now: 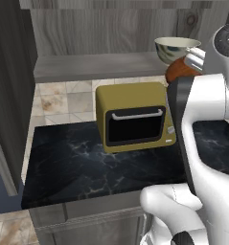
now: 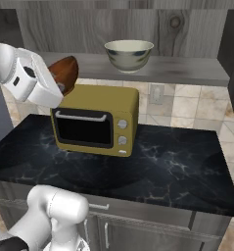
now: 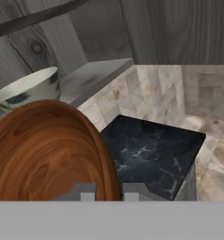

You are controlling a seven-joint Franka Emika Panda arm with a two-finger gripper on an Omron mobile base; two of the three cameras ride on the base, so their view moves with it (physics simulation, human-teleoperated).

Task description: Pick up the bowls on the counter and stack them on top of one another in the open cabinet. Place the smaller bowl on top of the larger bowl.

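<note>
Already the larger bowl point(image 2: 128, 55) sits upright on the shelf of the open cabinet point(image 2: 187, 71), top centre of the right base view. The gripper point(image 2: 59, 88) is pinched on the rim of the smaller bowl point(image 2: 65, 71), carried tilted in the air at the left, above the yellow microwave point(image 2: 96, 120) and short of the shelf. What's left, I'd say, is setting it inside the cream one. The black counter point(image 2: 177, 166) lies below, tiled wall point(image 2: 197, 108) behind.

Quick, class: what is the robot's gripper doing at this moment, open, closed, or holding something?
Gripper: closed on the rim of the smaller bowl, held tilted near the larger bowl on the cabinet shelf.
</note>
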